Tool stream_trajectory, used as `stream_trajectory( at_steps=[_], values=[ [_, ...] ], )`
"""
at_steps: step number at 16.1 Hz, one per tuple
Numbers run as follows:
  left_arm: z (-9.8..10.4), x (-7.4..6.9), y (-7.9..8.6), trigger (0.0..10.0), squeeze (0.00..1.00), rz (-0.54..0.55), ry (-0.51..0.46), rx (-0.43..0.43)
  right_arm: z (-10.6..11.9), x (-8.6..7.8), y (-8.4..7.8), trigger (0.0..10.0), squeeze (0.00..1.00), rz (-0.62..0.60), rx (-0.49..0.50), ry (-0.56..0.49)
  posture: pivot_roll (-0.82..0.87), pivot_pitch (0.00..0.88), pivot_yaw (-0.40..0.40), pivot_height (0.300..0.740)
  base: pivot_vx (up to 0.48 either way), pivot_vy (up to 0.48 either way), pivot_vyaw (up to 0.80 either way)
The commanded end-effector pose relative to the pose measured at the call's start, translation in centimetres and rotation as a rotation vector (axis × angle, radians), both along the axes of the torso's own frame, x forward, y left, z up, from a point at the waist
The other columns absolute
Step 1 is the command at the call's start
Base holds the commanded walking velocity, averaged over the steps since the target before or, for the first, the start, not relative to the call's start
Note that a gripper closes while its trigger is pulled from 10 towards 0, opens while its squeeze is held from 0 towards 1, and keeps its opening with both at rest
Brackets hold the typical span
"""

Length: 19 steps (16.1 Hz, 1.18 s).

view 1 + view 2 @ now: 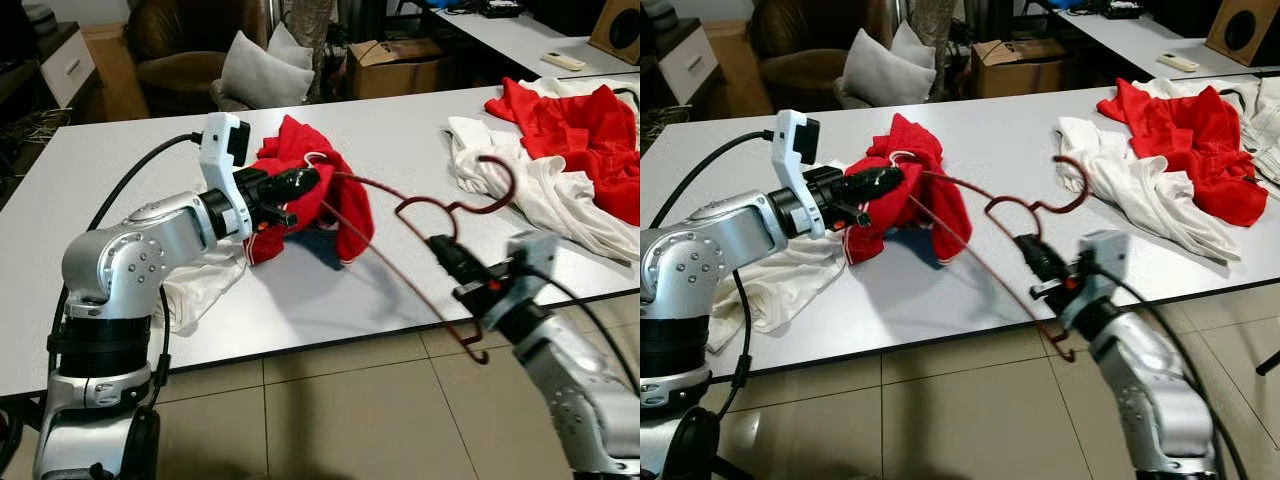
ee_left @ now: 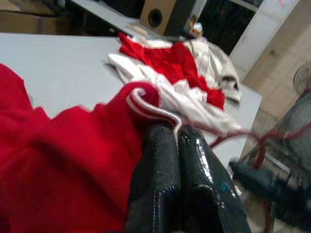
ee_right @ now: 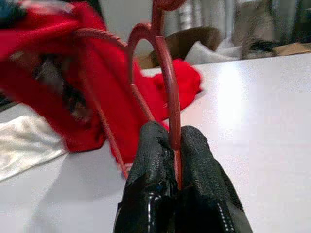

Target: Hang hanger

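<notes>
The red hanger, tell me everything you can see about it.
The red hanger is thin dark-red wire with a curved hook and a triangular frame. It is held tilted above the white table, its lower corner past the table's front edge. The right gripper is shut on the wire near the neck. One shoulder runs into the red garment, which the left gripper pinches at its white-trimmed edge.

I see a heap of red and white clothes (image 1: pixel 560 150) on the white worktop (image 1: pixel 400 130) beyond the right jaws; a grey cushion (image 1: pixel 262 72) and cardboard box (image 1: pixel 395 65) behind.
</notes>
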<state>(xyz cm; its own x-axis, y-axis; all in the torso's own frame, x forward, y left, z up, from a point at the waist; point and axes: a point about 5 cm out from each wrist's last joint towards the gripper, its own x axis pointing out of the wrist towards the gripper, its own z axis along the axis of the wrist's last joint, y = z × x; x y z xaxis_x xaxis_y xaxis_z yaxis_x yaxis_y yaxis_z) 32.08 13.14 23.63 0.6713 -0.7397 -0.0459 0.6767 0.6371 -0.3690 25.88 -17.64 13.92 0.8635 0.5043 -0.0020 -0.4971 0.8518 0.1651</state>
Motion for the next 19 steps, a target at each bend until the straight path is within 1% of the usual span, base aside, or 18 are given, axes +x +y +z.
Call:
stream_trajectory(
  at_steps=[1,2,4,5,6,7,8,9,10,11,12,13,14,15,16,17,18,19],
  values=[
    [1.1,0.0,-0.4,0.0,0.0,-0.01,-0.028,-0.044,0.2,-0.1,0.6,10.0,0.0,0.034,-0.027,-0.025,-0.1,0.0,0.071,0.74,0.0,0.0,0.0],
    [1.6,0.4,-0.6,0.0,0.0,0.013,-0.04,-0.084,0.4,-0.5,1.7,10.0,0.0,0.099,-0.021,-0.036,-0.1,0.0,0.072,0.74,0.0,0.0,0.0],
    [2.2,1.3,-0.8,0.0,0.0,0.063,-0.045,-0.127,1.0,-1.0,3.5,10.0,0.0,0.193,0.003,-0.07,-0.1,0.0,0.074,0.74,0.0,0.0,0.0],
    [2.8,1.9,-1.0,0.0,0.0,0.086,-0.054,-0.156,2.0,-0.6,4.1,10.0,0.0,0.149,0.026,-0.132,-0.1,0.0,0.076,0.74,0.0,0.0,0.0],
    [3.2,2.2,-1.1,0.0,0.0,0.094,-0.063,-0.169,2.9,-0.3,4.2,10.0,0.0,0.111,0.056,-0.174,-0.1,0.0,0.076,0.74,0.0,0.0,0.0],
    [4.2,2.5,-0.9,0.0,0.0,0.106,-0.089,-0.19,5.3,0.3,4.0,10.0,0.0,0.009,0.141,-0.293,-0.1,0.0,0.082,0.74,0.0,0.0,0.0],
    [4.8,2.9,-0.4,0.0,0.0,0.139,-0.109,-0.191,6.6,0.4,3.9,10.0,0.0,-0.049,0.203,-0.341,-0.11,0.0,0.084,0.74,0.0,0.0,0.0],
    [4.5,3.1,-0.1,0.0,0.0,0.159,-0.102,-0.157,5.2,0.2,4.5,10.0,0.0,-0.02,0.118,-0.257,-0.11,0.0,0.084,0.74,0.0,0.0,0.0],
    [3.6,3.1,-0.1,0.0,0.0,0.166,-0.084,-0.1,2.6,-0.3,5.3,10.0,0.0,0.062,-0.089,-0.169,-0.11,0.0,0.087,0.74,0.0,0.0,0.0],
    [2.7,3.2,-0.2,0.0,0.0,0.175,-0.067,-0.053,0.9,-1.1,5.8,10.0,0.0,0.133,-0.218,-0.145,-0.11,0.0,0.085,0.74,0.0,0.0,0.0],
    [2.2,3.3,-0.3,0.0,0.0,0.19,-0.062,-0.026,1.5,-1.4,6.0,10.0,0.0,0.12,-0.11,-0.151,-0.11,0.0,0.08,0.74,0.0,0.0,0.0],
    [2.2,3.3,-0.2,0.0,0.0,0.196,-0.064,-0.021,1.7,-1.5,6.1,10.0,0.0,0.123,-0.079,-0.144,-0.11,0.0,0.08,0.74,0.0,0.0,0.0],
    [2.3,3.5,-0.1,0.0,0.0,0.214,-0.073,-0.018,0.8,-1.8,6.3,10.0,0.0,0.181,-0.159,-0.1,-0.11,0.0,0.08,0.74,0.0,0.0,0.0],
    [2.4,3.7,0.2,0.0,0.0,0.235,-0.085,-0.012,0.3,-2.3,6.4,10.0,0.0,0.24,-0.228,-0.112,-0.11,0.0,0.079,0.74,0.0,0.0,0.0],
    [2.6,3.8,0.5,0.0,0.0,0.241,-0.094,-0.002,1.6,-2.0,6.3,10.0,0.0,0.186,-0.139,-0.167,-0.11,0.0,0.077,0.74,0.0,0.0,0.0],
    [2.6,3.8,0.7,0.0,0.0,0.24,-0.096,0.001,2.5,-1.7,6.1,10.0,0.0,0.156,-0.096,-0.195,-0.11,0.0,0.078,0.74,0.0,0.0,0.0],
    [2.7,3.8,1.0,0.0,0.0,0.24,-0.098,0.004,3.7,-1.3,5.8,10.0,0.0,0.109,-0.085,-0.259,-0.11,0.0,0.078,0.74,0.0,0.0,0.0],
    [3.2,3.7,1.4,0.0,0.0,0.244,-0.109,-0.018,5.9,-0.6,4.9,10.0,0.0,-0.008,-0.048,-0.384,-0.11,0.0,0.078,0.74,0.0,0.0,0.0]
  ],
)
